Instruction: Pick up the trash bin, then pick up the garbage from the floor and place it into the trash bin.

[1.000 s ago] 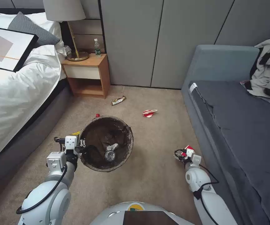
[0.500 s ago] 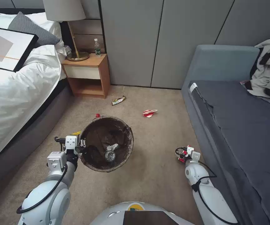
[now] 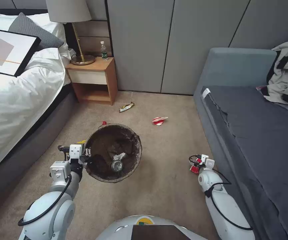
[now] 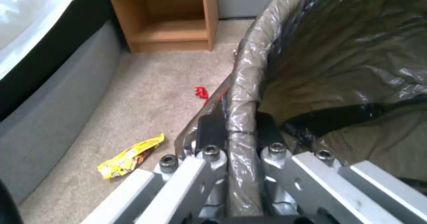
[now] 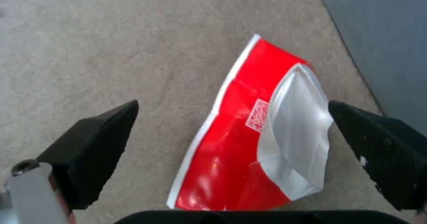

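Now, left gripper (image 4: 240, 144): my fingers are clamped on the rim of the trash bin (image 3: 133, 156), one inside the liner and one outside, holding it above the carpet (image 3: 164, 186).
Right gripper (image 5: 231, 144): my fingers stand wide apart, gripping nothing, with the red-and-white wrapper (image 5: 253, 134) lying flat on the carpet between them, close beside the grey sofa (image 3: 260, 140).
Writing: the wrapper carries a small square printed code on its red face; I cannot read it. The bottle (image 3: 103, 51) on the nightstand (image 3: 92, 78) has a green label, too small to read.
Bin contents: a clear plastic bottle (image 3: 117, 164) and crumpled white paper (image 3: 119, 156) lie at the bottom.
Head view shows: a crushed red-and-white cup (image 3: 159, 120) and a snack wrapper (image 3: 126, 107) on the carpet beyond the bin.
Left wrist view shows: a yellow wrapper (image 4: 130, 156) and a small red scrap (image 4: 201, 92) on the carpet beside the bed (image 3: 13, 100).
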You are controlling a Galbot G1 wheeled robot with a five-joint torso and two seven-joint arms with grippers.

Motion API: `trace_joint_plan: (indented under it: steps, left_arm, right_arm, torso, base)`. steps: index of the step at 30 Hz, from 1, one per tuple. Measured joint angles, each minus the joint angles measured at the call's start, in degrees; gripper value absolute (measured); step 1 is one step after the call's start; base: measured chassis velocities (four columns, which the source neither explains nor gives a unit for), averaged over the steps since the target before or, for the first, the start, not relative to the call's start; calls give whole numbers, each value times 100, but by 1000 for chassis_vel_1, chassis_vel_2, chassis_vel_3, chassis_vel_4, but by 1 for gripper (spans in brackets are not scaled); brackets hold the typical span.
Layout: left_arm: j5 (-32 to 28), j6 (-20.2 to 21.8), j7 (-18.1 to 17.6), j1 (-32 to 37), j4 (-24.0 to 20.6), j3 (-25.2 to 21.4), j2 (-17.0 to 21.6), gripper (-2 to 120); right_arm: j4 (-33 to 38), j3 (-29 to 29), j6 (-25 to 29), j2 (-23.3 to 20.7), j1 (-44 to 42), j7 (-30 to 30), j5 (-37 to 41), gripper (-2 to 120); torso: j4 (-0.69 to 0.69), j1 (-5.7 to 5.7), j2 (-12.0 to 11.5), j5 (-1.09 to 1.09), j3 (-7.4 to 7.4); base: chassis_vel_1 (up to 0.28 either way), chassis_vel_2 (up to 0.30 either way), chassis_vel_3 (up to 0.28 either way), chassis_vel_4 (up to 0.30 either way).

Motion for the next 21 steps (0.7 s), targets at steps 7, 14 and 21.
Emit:
trace_joint_plan:
  steps: [7,14,21]
  left_arm:
    - [0,-1,2,-3,7,6,-7,3]
    - [6,-3,5,3,7,15,-17,3]
    - [19,-10,9,8,7,15,-20,3]
  right_arm:
    - [-321,8,1,3,139,54,97,100]
    - [-436,5,1,11,153,-1,194,100]
    - [-525,-17,2,23,160,-110,236,88]
  torso:
    - [0,0,0,0,0]
    - [0,0,0,0,0]
    - [0,0,0,0,0]
  base:
    - [0,0,0,0]
    - [0,0,0,0]
    - [0,0,0,0]
